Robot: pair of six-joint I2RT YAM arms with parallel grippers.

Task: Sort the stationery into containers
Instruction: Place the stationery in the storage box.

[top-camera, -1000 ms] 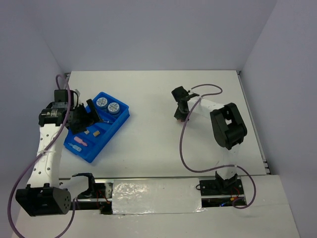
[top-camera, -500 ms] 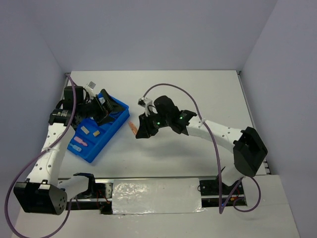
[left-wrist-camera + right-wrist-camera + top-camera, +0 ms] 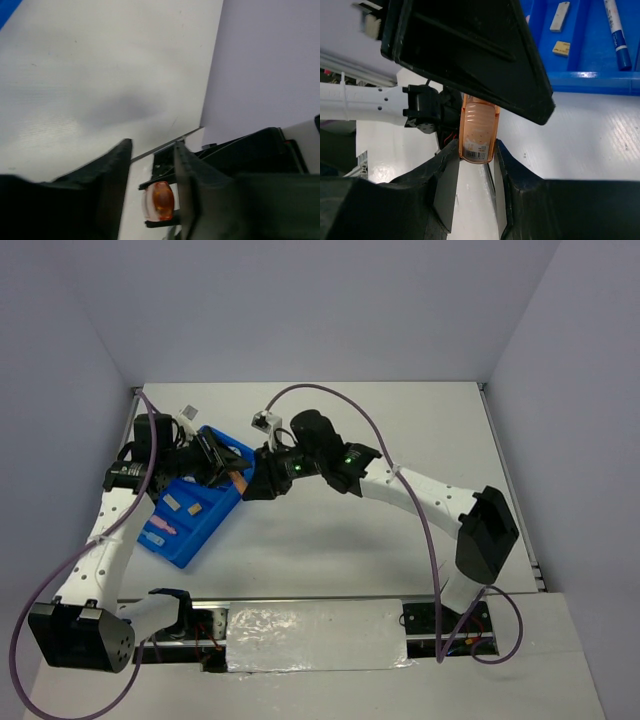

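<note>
The right hand (image 3: 476, 146) is clenched on the orange capsule-shaped piece (image 3: 479, 127), holding it above the white counter (image 3: 400, 430) at the edge of the bright blue divided plastic tray (image 3: 190, 535), while the left hand (image 3: 152, 145) straddles it, fingers apart, unclamped.

Stationery being sorted: orange capsule (image 3: 479, 131) at the blue tray (image 3: 188, 548).
The translucent capsule is held off the table near the tray's edge; the pen (image 3: 615, 30), grey block (image 3: 560, 16) and tan block (image 3: 561, 48) lie in compartments.
</note>
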